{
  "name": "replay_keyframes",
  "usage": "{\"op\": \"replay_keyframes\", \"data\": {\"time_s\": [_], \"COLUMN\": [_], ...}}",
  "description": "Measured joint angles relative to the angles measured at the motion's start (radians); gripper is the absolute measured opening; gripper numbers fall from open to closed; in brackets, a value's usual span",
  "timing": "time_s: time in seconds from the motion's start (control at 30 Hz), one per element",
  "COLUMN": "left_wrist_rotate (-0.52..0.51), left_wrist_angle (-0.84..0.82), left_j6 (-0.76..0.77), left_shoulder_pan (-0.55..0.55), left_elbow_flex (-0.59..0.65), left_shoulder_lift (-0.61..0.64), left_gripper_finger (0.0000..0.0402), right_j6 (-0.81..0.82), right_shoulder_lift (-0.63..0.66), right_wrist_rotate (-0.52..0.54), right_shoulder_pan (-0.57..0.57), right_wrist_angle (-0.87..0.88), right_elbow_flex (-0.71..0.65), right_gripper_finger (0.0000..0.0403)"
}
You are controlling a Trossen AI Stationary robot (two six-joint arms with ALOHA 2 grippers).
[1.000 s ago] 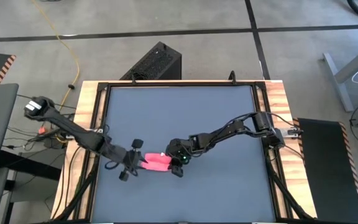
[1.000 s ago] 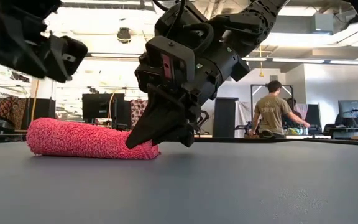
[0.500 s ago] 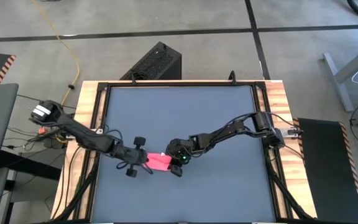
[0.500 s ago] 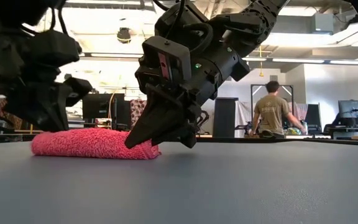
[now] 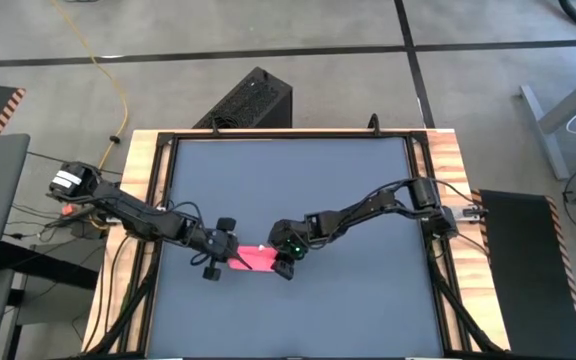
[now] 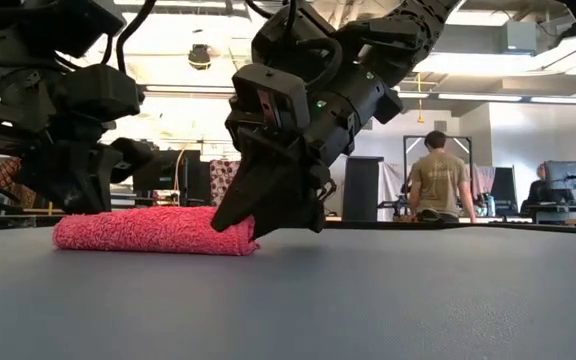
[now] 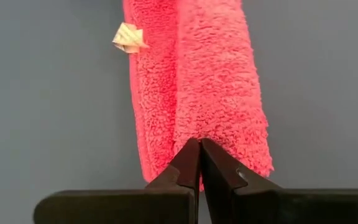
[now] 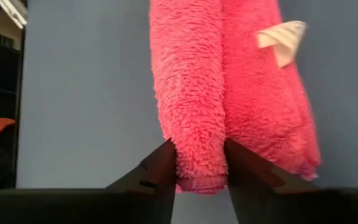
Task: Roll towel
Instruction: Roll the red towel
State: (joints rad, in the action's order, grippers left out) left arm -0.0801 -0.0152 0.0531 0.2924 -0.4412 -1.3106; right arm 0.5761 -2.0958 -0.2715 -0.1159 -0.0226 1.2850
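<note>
The towel was fuzzy, looped pink-red cloth with a small pale fabric tag. The tabletop was smooth, matt grey, edged in bare wood.

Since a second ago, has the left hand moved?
Yes. In the low view the left hand has come down and now sits at the towel's left end, shut.

Light in the high view is even and soft, and the table shows almost no shadow. In the low view bright ceiling lights glare behind the arms, so these look as dark shapes against a washed-out room. The towel is sharp there, while the person far behind is a little soft. Both wrist views are evenly lit, with the near fingers slightly blurred.
</note>
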Motion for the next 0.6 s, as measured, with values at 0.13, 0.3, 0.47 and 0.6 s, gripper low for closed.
{"op": "replay_keyframes", "data": {"time_s": [0.13,0.3,0.47,0.6], "left_wrist_rotate": [0.015,0.017,0.023,0.037], "left_wrist_angle": [-0.002,-0.009,-0.016,-0.017], "left_j6": [-0.004,-0.004,-0.004,-0.005], "left_shoulder_pan": [0.000,0.000,-0.003,-0.013], "left_elbow_flex": [0.000,0.000,0.000,0.000], "left_shoulder_lift": [0.000,0.000,0.000,0.000], "left_gripper_finger": [0.0000,0.0000,0.0000,0.0000], "right_j6": [-0.002,-0.006,-0.049,-0.128], "right_shoulder_lift": [0.013,0.049,0.105,0.158], "right_wrist_rotate": [-0.004,0.012,0.056,0.117], "right_shoulder_pan": [0.014,0.021,0.018,-0.002], "right_wrist_angle": [0.038,0.073,0.155,0.223], "right_elbow_flex": [0.000,-0.001,0.000,0.000], "right_gripper_finger": [0.0171,0.0186,0.0187,0.0187]}}
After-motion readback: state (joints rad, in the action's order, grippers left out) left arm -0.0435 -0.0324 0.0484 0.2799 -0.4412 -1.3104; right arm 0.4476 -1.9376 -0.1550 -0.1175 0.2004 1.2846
